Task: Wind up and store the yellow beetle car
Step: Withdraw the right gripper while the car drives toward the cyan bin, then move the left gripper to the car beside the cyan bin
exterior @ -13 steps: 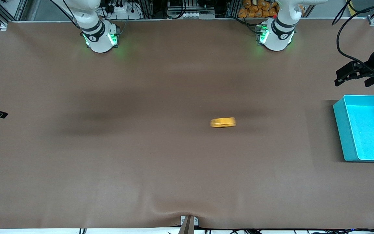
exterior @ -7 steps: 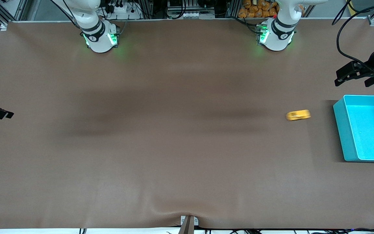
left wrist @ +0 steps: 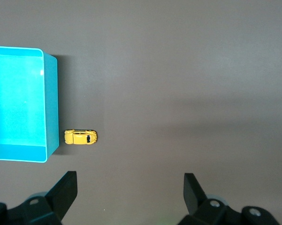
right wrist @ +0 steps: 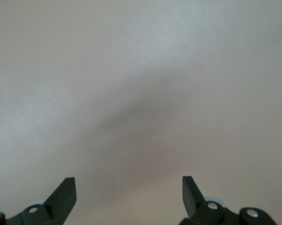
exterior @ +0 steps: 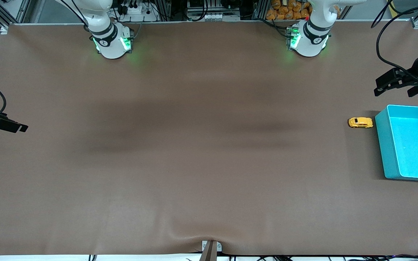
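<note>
Yellow beetle car (exterior: 360, 122) just beside turquoise bin (exterior: 383, 152) wall

Turquoise bin (exterior: 382, 145) on brown table (exterior: 194, 163)

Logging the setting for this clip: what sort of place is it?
Likely a robotics lab bench: a brown-covered table, aluminium framing with cables along its edge, and only a yellow beetle car beside a turquoise bin.

Arm bases (exterior: 113, 41): white rounded shells, black joint bands, green lights (both arms alike).
Left gripper (left wrist: 129, 190): black wedge fingers (left wrist: 65, 190), silver screws.
Right gripper (right wrist: 128, 190): same black fingers.
Cables (exterior: 385, 32): black, looping.
</note>
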`<state>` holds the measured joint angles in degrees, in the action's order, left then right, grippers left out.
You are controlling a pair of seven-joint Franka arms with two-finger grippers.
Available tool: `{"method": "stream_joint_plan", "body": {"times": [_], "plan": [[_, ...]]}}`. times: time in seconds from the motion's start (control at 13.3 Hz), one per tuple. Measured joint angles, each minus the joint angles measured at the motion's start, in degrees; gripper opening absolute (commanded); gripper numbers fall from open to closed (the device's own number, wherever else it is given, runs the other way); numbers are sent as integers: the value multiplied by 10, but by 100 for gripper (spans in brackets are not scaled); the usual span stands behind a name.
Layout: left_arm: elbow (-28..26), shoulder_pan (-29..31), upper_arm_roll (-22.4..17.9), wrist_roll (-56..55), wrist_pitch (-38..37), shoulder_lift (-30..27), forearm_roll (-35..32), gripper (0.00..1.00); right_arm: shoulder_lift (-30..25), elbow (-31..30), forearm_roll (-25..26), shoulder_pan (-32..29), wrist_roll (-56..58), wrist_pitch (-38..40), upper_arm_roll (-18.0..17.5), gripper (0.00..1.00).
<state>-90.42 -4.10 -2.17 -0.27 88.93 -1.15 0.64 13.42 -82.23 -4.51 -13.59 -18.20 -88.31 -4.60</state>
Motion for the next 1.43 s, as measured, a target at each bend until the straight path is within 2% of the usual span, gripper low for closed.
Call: {"method": "stream_joint_plan", "body": {"times": [0.45,0.75,1.2,1.43], "plan": [[-1,6,-1,-1,0,19,0,100,-2,4,-26,-8,142,-13,10,100],[-1,41,-4,-1,0,58,-1,100,-42,15,-30,76,152,-23,53,100],[-2,76,-6,-3,-2,110,-1,100,-74,14,-27,95,171,-22,52,100],[-12,97,-6,-28,-3,141,-1,100,-74,13,-2,108,176,-25,53,100]]}}
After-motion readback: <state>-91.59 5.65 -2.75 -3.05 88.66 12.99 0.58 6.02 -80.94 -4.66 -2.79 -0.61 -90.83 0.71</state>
